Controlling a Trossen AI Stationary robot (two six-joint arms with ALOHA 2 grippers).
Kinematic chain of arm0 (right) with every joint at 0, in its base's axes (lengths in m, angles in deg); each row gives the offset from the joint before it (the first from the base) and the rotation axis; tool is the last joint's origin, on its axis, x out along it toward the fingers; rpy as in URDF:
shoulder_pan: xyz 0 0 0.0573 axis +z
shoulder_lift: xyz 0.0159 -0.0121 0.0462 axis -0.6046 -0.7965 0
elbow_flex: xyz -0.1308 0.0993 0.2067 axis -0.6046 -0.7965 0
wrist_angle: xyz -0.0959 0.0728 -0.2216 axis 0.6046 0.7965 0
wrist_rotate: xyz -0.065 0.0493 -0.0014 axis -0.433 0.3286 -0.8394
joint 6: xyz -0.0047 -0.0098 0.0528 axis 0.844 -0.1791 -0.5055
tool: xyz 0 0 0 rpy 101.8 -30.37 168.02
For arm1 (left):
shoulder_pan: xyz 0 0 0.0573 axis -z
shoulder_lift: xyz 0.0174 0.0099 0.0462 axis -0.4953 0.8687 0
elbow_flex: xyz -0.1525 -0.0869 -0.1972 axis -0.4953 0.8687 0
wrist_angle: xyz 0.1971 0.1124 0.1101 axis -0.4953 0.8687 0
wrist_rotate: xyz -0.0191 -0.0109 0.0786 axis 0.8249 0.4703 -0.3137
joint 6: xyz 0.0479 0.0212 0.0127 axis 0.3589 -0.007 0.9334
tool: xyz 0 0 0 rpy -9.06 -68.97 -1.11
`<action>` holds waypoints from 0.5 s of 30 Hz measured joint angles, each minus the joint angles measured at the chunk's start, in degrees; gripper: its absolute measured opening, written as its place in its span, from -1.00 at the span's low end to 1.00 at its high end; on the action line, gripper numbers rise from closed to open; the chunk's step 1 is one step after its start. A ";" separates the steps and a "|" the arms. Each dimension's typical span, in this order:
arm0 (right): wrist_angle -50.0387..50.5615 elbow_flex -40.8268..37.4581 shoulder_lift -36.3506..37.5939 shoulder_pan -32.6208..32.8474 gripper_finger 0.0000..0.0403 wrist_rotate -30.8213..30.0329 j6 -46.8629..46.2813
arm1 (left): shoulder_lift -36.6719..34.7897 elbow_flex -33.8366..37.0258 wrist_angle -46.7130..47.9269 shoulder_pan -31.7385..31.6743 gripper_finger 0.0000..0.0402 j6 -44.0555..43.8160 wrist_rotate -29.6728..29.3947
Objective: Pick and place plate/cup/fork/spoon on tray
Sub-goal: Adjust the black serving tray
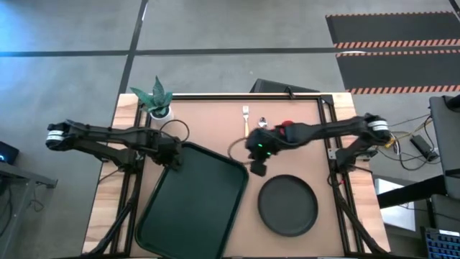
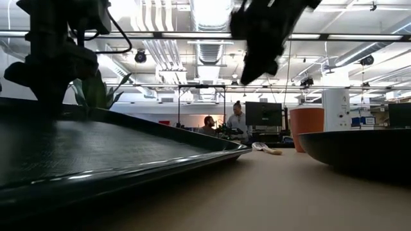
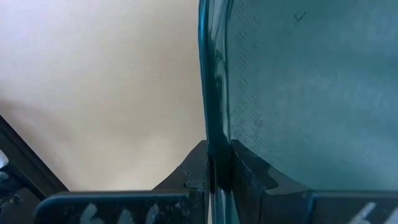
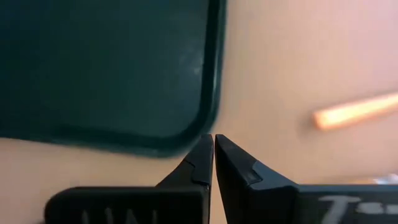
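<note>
Wooden surface (image 1: 223, 115) carries one dark green tray (image 1: 194, 208) with a woven-textured floor, one round black plate (image 1: 288, 205) just beside it, one fork (image 1: 245, 119) and one spoon (image 1: 262, 123) near the far edge — the red cup (image 1: 285, 126) mostly hidden behind the right arm. Left tool (image 1: 172, 160) grips the tray's rim; right tool (image 1: 257, 170), pinched shut on nothing, hangs between tray and plate. A potted plant (image 1: 157, 99) stands at the far-left corner.

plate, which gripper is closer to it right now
Right. The right gripper hangs shut just beyond the plate's far-left rim; the left gripper is across the table, shut on the tray's rim.
</note>
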 joint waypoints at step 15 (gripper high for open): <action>-3.03 12.31 -19.92 -8.42 -0.33 12.68 7.22 | -0.34 0.00 0.04 0.00 -0.89 1.04 0.11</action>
